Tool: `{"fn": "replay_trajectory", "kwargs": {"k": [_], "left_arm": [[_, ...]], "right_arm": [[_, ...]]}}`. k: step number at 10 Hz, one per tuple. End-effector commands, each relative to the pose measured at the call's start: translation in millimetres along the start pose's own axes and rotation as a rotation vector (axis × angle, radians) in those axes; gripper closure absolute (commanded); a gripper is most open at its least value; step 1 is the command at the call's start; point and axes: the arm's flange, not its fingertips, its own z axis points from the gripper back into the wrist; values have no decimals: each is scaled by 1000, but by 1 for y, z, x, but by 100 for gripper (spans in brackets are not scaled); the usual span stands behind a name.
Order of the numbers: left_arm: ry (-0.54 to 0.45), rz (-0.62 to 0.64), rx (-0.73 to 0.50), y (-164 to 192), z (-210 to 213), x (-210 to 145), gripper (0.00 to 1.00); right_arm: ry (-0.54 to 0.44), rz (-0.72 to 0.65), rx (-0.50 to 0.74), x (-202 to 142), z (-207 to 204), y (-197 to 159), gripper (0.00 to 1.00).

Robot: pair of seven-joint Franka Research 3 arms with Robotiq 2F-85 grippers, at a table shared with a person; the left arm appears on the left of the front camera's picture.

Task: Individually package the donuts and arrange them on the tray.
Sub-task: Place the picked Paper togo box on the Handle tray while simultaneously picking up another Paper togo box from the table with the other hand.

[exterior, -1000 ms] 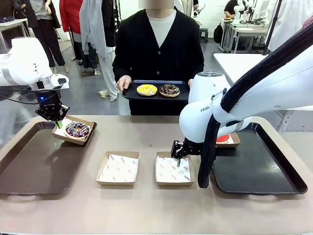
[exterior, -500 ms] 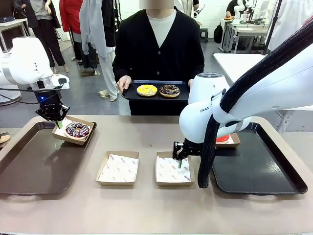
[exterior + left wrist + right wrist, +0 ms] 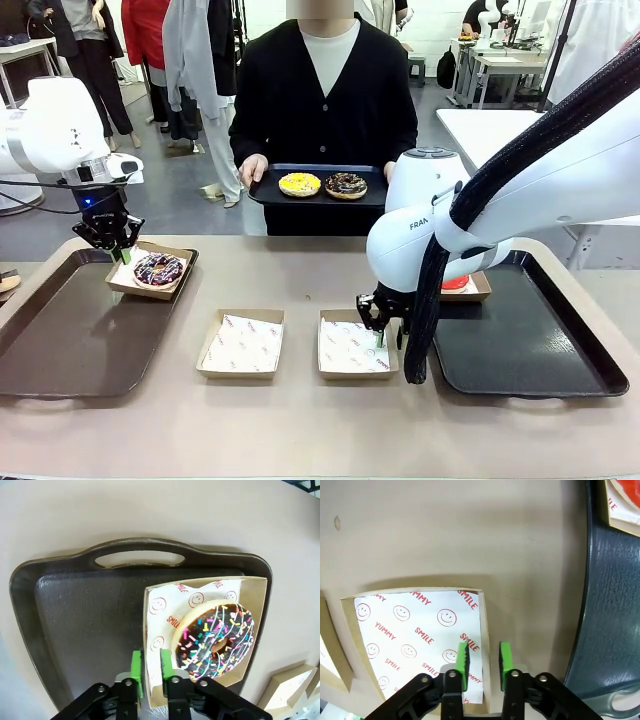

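Left gripper point(image 3: 150, 660) has loosened since a second ago — pads slightly apart astride the wall of the shallow square cardboard box point(image 3: 257, 605) holding the glossy dark purple sprinkled ring donut point(image 3: 214, 641), on the matte brown tray point(image 3: 75, 610). Right gripper point(image 3: 483, 652) has narrowed (still apart) astride one wall of the empty smiley-paper-lined box point(image 3: 420, 591).

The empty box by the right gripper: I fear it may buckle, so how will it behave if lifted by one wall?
Probably light: the box holds just printed paper. Its thin cardboard wall may flex, so it could tilt when lifted from one side. The paper might shift, as nothing weighs it down.
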Motion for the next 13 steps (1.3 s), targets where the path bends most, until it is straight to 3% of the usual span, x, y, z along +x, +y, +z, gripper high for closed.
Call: {"fn": "replay_trajectory", "kwargs": {"k": [1, 2, 10, 13], "left_arm": [[8, 12, 7, -3, 3, 4, 40], [8, 11, 7, -3, 3, 4, 0], [19, -17, -18, 1, 10, -3, 3], [18, -56, -164, 14, 45, -42, 3]], "right_arm": [[-30, -17, -17, 1, -7, 4, 100], [-30, -17, -18, 0, -8, 4, 100], [-16, -30, -24, -2, -2, 2, 100], [-58, 11, -12, -23, 69, -7, 100]]}}
